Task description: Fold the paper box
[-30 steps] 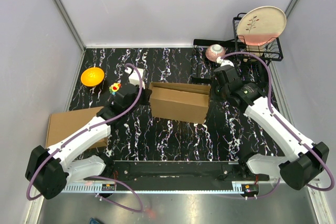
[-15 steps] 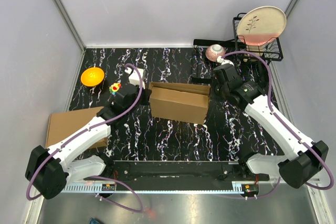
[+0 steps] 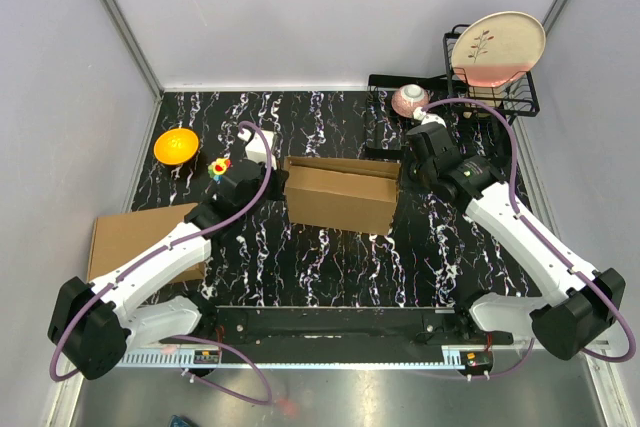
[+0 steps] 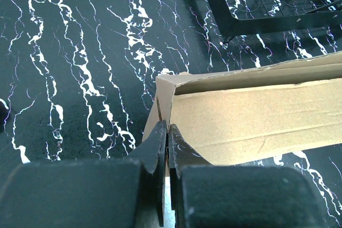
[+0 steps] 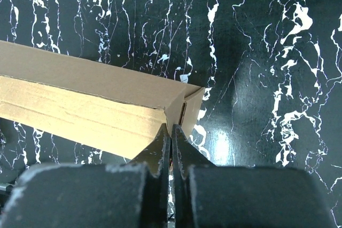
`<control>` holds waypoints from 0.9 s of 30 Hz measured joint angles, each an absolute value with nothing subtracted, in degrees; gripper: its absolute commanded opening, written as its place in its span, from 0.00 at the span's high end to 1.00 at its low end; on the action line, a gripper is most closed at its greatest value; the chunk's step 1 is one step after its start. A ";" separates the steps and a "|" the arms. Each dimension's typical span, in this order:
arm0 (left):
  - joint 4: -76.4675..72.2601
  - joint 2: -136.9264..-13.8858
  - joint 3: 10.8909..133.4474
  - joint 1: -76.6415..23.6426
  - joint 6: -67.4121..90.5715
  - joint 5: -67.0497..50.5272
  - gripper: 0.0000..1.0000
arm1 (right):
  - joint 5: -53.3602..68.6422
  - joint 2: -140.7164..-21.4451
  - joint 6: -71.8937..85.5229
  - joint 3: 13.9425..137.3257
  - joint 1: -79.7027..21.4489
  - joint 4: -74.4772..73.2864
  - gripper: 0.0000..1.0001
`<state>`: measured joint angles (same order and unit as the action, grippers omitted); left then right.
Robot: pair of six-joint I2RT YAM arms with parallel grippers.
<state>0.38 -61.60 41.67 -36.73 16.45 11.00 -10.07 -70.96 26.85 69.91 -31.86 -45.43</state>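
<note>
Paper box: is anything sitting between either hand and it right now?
Nothing visible does. The left hand is shut with its tips at the left end corner of the paper box, and the right hand is shut at the box's right end corner. Neither wrist view shows another object in between.

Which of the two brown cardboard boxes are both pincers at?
The box in the middle of the table, walls standing up, with the left pincer and right pincer at its two ends. The other box lies flat at the left edge.

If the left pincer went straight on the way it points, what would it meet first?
The box: its end corner sits right at the left pincer tips, and may be touching.
</note>
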 measured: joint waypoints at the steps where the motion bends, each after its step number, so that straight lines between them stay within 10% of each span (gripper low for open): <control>1: 0.38 -61.60 41.67 -36.75 16.45 11.03 1.00 | -10.15 -70.67 26.74 69.41 -31.86 -44.82 1.00; 27: -1.96 -59.27 38.70 -37.23 19.14 11.94 1.00 | -11.27 -60.60 25.26 52.58 -31.88 -25.85 0.97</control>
